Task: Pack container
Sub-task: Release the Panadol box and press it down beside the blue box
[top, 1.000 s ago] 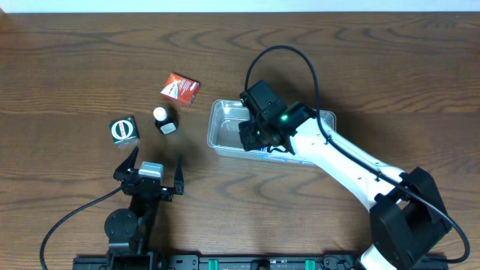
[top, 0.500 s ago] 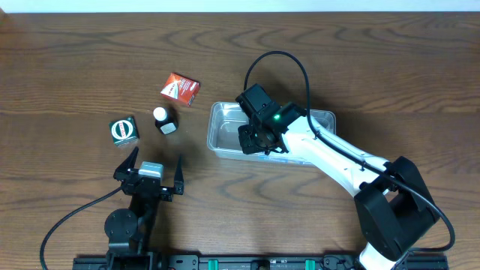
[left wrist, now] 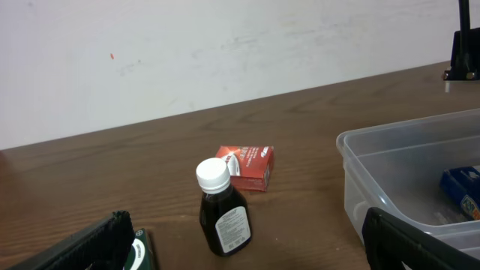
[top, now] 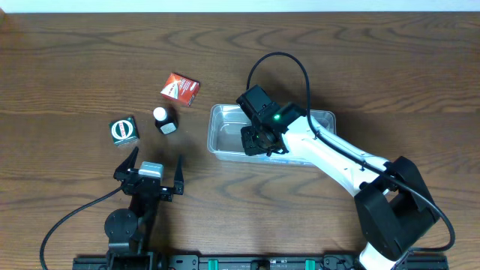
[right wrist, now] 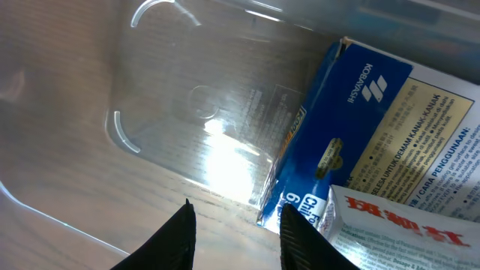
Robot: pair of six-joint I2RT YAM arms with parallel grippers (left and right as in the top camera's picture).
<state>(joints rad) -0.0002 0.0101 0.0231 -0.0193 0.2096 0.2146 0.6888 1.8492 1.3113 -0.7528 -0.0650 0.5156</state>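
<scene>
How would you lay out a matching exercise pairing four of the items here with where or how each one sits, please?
Things:
1. red box
2. bottle
3. green box
4. blue box

Places or states:
a. inside the container
b. leftmost in the overhead view
c. standing upright, white-capped
d. lying on the table, behind the bottle in the left wrist view

Pairs: 1-d, 2-c, 3-b, 4-a.
</scene>
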